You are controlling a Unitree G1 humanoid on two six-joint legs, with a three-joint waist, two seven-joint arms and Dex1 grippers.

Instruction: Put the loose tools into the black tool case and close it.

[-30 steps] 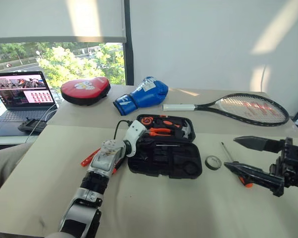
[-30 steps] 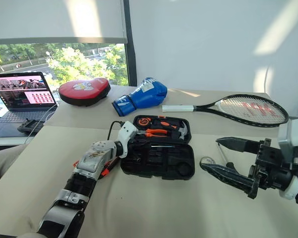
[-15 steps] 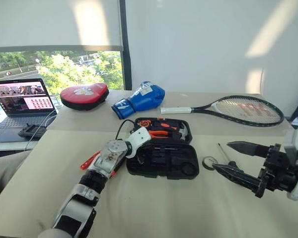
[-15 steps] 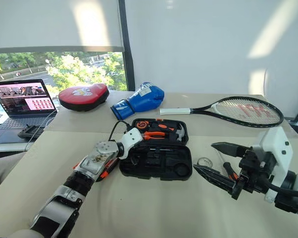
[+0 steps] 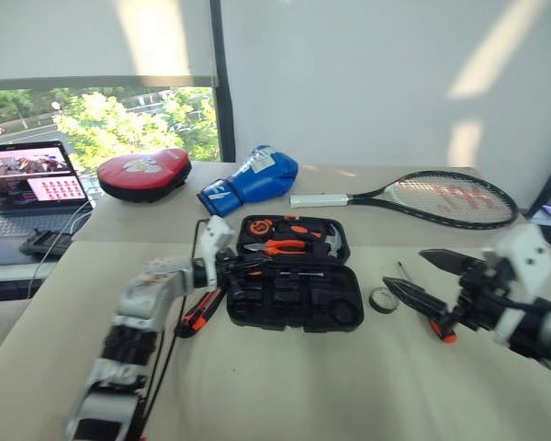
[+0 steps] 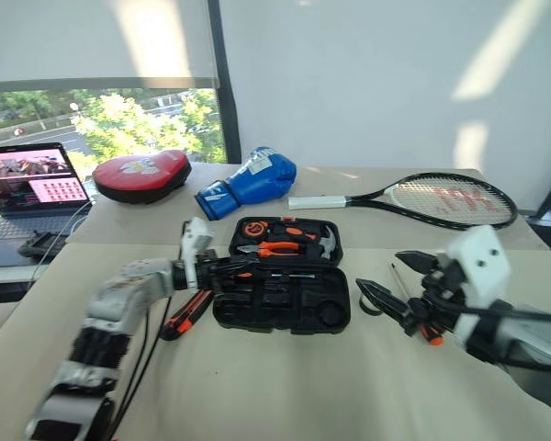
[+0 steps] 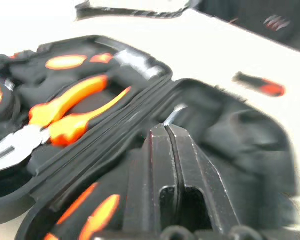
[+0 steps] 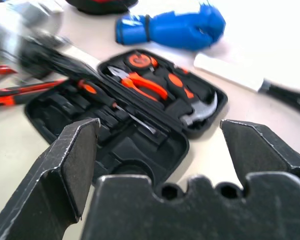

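The black tool case (image 5: 294, 286) lies open mid-tabletop (image 5: 285, 386) for loading. The left end effector (image 5: 242, 267), nearly closed and empty, is at its edge; the right end effector (image 5: 422, 278) is spread wide above a loose screwdriver (image 5: 421, 299).

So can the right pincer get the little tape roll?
Probably yes. The right pincer is wide open just beside the tape roll, which lies flat on the bare table with nothing between them.

Tool case (image 5: 294, 285) open mid-desk (image 5: 285, 395); pliers (image 5: 280, 246) and hammer (image 5: 329, 241) in its far half. Utility knife (image 5: 199, 312) left of it; tape roll (image 5: 382, 299) and screwdriver (image 5: 421, 303) right. Behind: boxing glove (image 5: 251, 180), racket (image 5: 422, 197).
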